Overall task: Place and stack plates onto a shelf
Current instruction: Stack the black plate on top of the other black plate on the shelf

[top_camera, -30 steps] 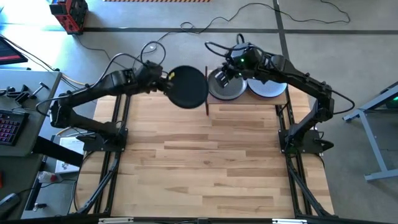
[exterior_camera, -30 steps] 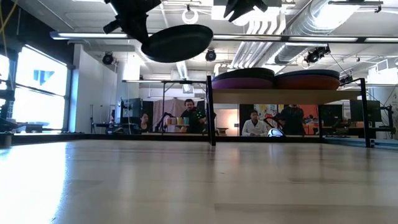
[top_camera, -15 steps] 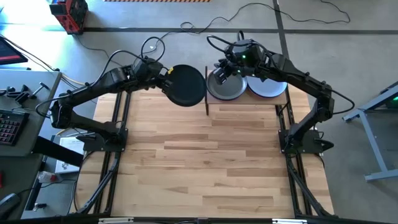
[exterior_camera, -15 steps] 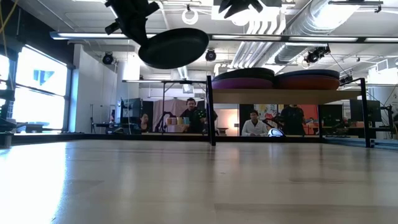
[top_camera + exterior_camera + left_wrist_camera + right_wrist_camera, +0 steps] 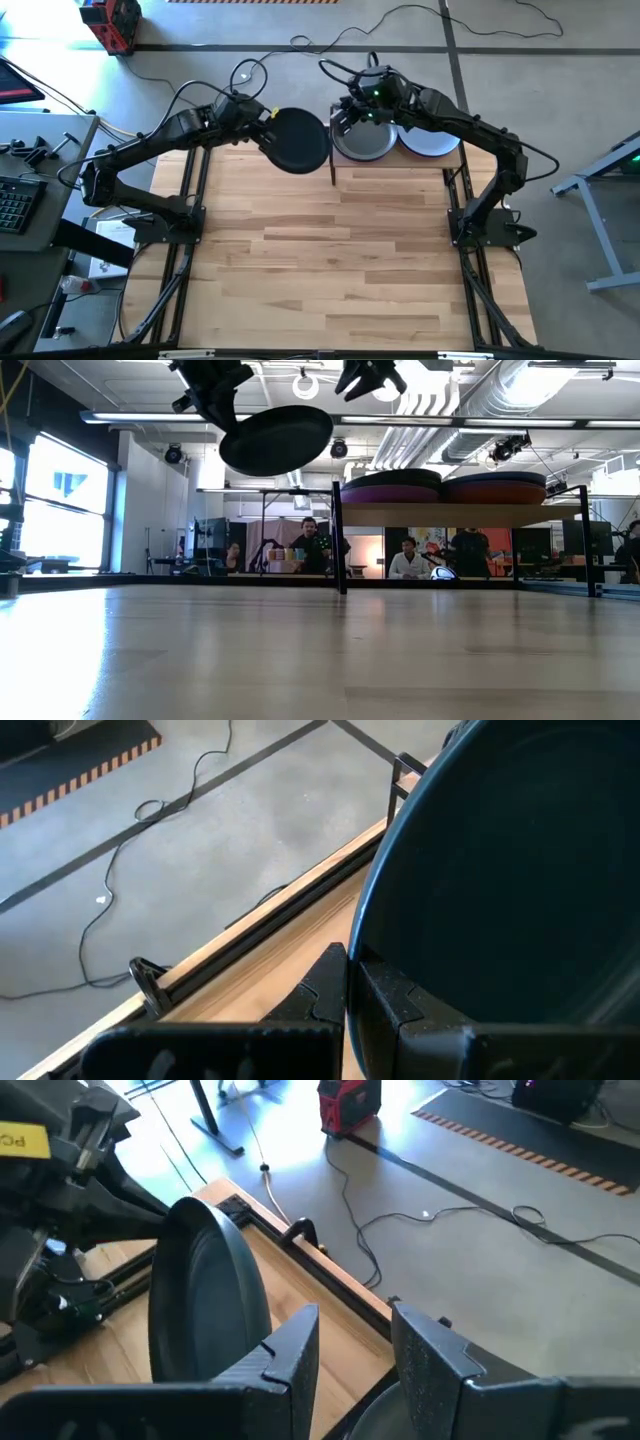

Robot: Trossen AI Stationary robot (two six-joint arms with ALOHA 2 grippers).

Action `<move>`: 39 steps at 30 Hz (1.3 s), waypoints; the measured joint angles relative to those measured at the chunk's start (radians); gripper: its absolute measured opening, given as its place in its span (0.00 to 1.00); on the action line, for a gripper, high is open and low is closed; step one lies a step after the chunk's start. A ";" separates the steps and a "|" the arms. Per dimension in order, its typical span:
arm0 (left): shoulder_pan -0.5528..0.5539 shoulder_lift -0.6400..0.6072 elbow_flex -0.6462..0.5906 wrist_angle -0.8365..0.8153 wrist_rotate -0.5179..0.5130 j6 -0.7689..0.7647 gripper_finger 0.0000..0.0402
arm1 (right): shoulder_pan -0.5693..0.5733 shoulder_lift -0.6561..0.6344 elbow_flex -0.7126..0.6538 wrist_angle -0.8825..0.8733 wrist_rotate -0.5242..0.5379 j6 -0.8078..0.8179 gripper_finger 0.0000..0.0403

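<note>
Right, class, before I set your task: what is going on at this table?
Two robot arms are stacking plates on a small shelf at the table's far edge. The left hand is shut on the rim of a dark plate, holding it in the air just left of the shelf. The right hand is open and empty above the left stack. A second stack sits beside it on the shelf.

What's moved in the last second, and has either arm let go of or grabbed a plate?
The right gripper, open and empty, slid across the small light-wood shelf toward the left arm's side. The left gripper, still shut on the round dark grey-black plate, carried it slightly away from the tabletop's middle. Nothing was grabbed or released; the stacked plates on the shelf are unchanged.
</note>
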 joint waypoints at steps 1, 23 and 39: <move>0.000 0.000 0.000 0.000 0.000 0.004 0.00 | 0.000 0.000 0.000 0.001 -0.009 -0.003 0.27; 0.000 -0.001 0.000 -0.006 0.000 -0.011 0.00 | -0.053 0.012 0.000 0.021 -0.074 0.052 0.27; -0.001 -0.001 0.000 -0.060 0.000 -0.072 0.00 | 0.063 0.057 0.000 -0.060 -0.077 0.133 0.27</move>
